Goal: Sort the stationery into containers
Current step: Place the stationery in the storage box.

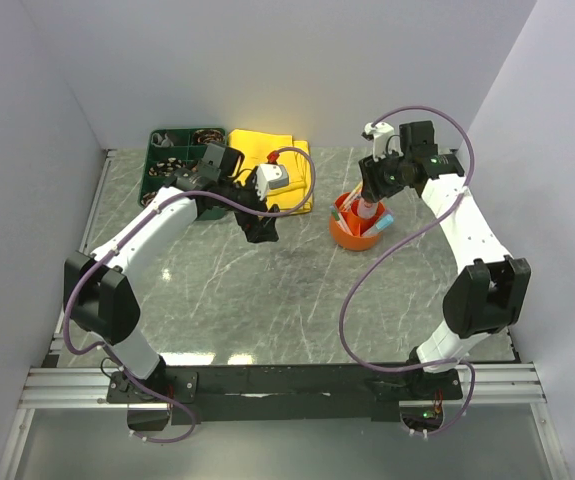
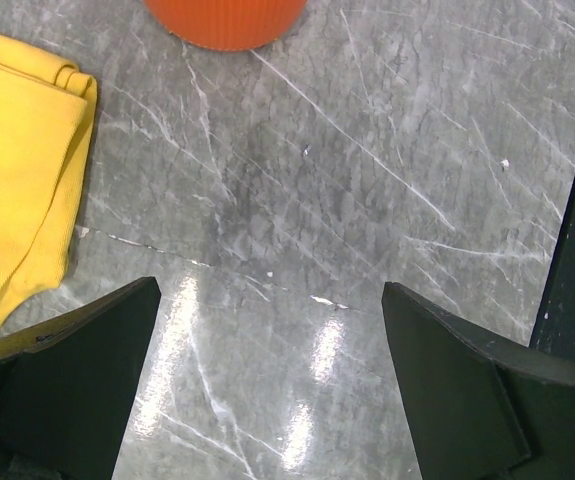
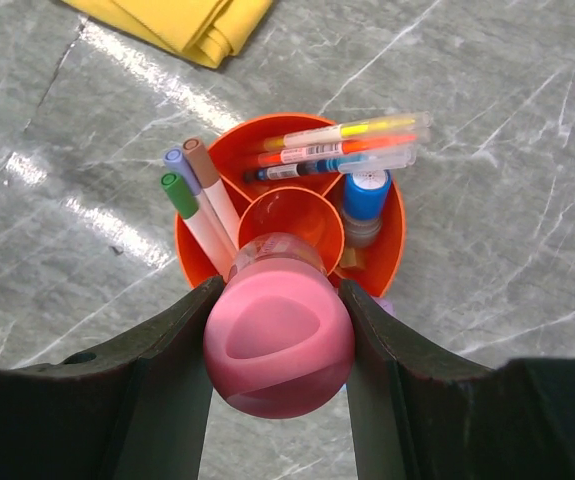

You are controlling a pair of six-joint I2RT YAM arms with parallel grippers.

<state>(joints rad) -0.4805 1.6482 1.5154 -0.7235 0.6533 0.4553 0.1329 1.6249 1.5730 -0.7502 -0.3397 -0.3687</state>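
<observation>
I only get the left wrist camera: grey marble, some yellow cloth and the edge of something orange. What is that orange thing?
Observer: A round orange pot with inner dividers, holding several pens.
Operator: Is the other arm doing anything?
Observer: The right gripper is closed on a thick pink-capped item, right over the pot.
Operator: Any other container around?
Observer: Yes, a dark green tray of small compartments sits far left in the overhead view, beside the yellow cloth.

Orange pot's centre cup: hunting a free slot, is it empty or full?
Empty where visible: the centre cup shows bare orange inside; pens occupy outer sections.
</observation>
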